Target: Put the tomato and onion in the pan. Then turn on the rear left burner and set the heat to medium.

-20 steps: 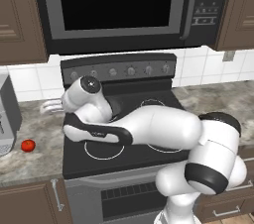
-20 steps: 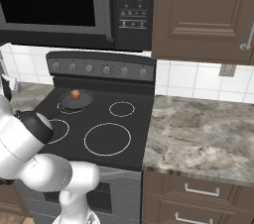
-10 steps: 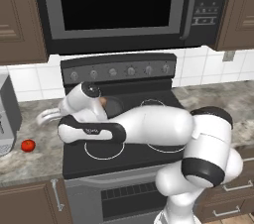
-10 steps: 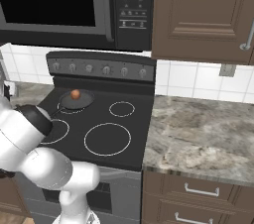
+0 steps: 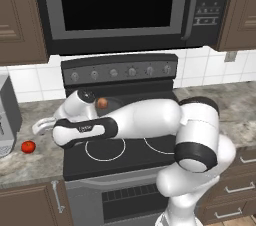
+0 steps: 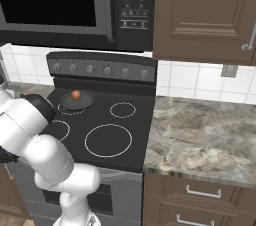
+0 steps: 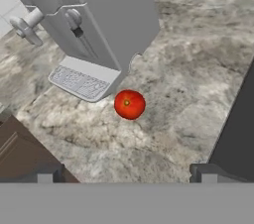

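My gripper (image 7: pixel 126 176) fingers are spread wide. The tomato (image 7: pixel 129 104) sits mid-frame; I'd centre over it and descend straight.

Flat, even rendered light, soft faint shadows, sharp throughout, no glare.

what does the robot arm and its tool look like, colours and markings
The arm is made of glossy white rounded segments joined by dark black bands at the joints. The wrist has a black section bearing small white lettering, too small to read. The tool ends in two small, light grey, square-tipped fingers. No cables are visible.
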### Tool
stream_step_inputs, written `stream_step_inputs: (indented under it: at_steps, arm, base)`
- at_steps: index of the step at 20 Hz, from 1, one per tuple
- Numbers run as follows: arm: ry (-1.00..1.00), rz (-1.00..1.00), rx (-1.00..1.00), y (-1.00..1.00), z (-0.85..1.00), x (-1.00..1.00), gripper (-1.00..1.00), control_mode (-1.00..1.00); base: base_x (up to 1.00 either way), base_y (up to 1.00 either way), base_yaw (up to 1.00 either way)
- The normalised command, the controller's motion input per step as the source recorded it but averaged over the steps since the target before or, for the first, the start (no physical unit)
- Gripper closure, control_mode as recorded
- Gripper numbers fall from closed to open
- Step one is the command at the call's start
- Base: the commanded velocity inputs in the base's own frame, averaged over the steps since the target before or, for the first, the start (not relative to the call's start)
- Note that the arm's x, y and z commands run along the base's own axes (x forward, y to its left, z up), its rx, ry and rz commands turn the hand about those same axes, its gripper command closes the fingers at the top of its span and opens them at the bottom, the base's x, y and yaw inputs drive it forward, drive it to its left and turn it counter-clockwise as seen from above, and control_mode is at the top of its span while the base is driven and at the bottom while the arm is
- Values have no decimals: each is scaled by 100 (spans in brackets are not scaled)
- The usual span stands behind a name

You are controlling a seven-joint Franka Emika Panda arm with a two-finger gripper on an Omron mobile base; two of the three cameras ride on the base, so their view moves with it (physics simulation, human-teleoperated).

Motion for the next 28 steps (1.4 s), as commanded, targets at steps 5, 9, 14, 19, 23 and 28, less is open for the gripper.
stream_step_inputs:
  at_steps: [5, 9, 14, 19, 23, 28]
  arm:
    - [9, 0, -2, 24, -32, -12, -100, -100]
    - [6, 0, 0, 9, -25, -3, -100, -100]
    - [8, 0, 0, 6, -20, 2, -100, -100]
    - [15, -3, -1, 34, -18, 17, -100, -100]
    - [15, -4, -5, 42, -18, 24, -100, -100]
    - [13, -3, -6, 35, -14, 23, -100, -100]
  base:
    - [0, 0, 0]
    - [0, 0, 0]
    - [0, 0, 0]
    - [0, 0, 0]
    - [0, 0, 0]
    - [0, 0, 0]
